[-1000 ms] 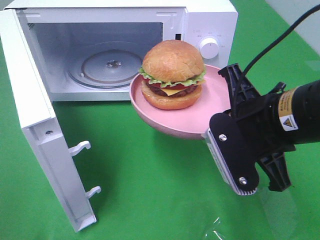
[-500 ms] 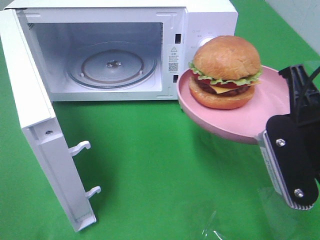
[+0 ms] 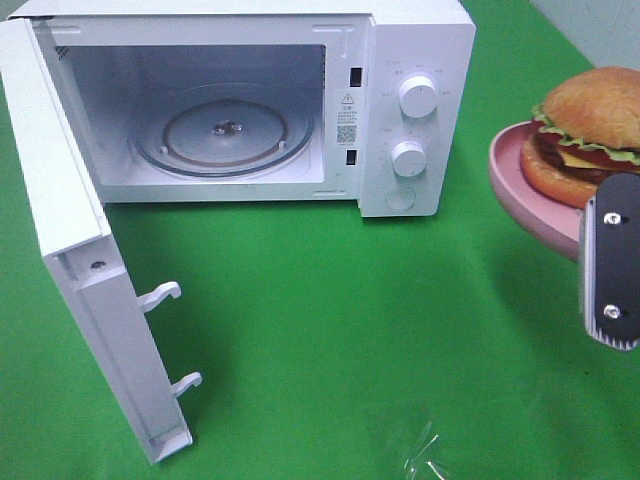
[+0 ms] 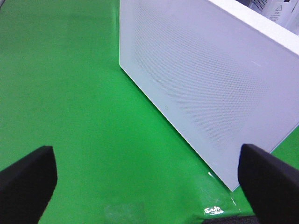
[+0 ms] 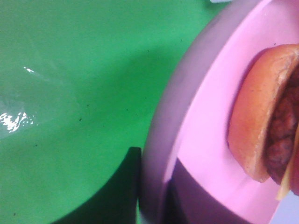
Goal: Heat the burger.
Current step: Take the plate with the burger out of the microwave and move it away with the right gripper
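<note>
The burger (image 3: 590,115), with golden bun, green lettuce and yellow cheese, sits on a round pink plate (image 3: 520,185) held in the air at the far right, to the right of the white microwave (image 3: 410,150). My right gripper (image 3: 600,250) is shut on the plate's near rim; only part of it shows. The right wrist view shows the plate (image 5: 196,121) and the burger (image 5: 261,116) up close above the green cloth. The microwave door (image 3: 90,260) is swung open to the left, and the glass turntable (image 3: 225,135) is bare. My left gripper (image 4: 145,186) is open and empty beside the microwave's open white door.
A green cloth (image 3: 330,330) covers the table. The open door juts toward the front left, with two latch hooks (image 3: 165,295) on its inner face. Two dials (image 3: 417,95) are on the microwave's right panel. A shiny crease in the cloth (image 3: 425,455) lies near the front edge.
The right gripper has carried the plate with the burger to the right, from in front of the microwave's opening to the right edge of the view. The microwave and its door have not moved.
</note>
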`<state>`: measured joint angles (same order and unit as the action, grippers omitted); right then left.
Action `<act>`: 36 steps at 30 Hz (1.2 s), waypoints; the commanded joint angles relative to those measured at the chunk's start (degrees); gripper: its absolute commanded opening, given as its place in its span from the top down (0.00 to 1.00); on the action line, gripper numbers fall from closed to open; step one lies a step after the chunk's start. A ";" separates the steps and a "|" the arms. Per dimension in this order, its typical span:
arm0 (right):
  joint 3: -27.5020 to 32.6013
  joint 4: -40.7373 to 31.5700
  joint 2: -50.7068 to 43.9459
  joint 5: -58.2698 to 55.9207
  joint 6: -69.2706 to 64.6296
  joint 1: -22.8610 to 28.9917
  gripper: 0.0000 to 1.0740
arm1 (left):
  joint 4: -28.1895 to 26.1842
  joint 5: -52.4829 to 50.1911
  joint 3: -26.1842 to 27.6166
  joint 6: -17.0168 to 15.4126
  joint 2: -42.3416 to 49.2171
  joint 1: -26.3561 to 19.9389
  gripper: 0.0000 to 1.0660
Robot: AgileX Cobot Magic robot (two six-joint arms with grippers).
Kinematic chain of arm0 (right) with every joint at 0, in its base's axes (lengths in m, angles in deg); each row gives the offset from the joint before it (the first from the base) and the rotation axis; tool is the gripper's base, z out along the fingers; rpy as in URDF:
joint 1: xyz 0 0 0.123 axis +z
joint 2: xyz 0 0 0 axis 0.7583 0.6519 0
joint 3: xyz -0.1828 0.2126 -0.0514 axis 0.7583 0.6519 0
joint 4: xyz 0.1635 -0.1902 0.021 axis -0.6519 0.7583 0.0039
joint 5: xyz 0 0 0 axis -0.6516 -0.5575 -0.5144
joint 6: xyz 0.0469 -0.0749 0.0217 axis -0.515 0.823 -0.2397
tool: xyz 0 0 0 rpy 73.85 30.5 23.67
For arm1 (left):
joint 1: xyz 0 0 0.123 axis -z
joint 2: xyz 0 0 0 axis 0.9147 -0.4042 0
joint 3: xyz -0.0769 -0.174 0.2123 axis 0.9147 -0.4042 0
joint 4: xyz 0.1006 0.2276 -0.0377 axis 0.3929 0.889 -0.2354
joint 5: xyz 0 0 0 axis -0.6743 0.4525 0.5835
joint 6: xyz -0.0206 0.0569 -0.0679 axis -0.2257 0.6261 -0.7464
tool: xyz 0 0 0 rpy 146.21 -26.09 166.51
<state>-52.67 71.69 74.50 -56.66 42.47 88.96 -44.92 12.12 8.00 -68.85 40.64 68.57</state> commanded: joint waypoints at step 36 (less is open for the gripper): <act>-1.15 14.04 29.34 -8.82 -65.15 -0.57 1.00 | -0.34 -0.86 -0.23 0.06 0.97 0.00 0.08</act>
<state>-52.96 82.01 101.37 -64.97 -19.29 88.73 -44.92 12.12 8.00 -68.85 40.64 68.57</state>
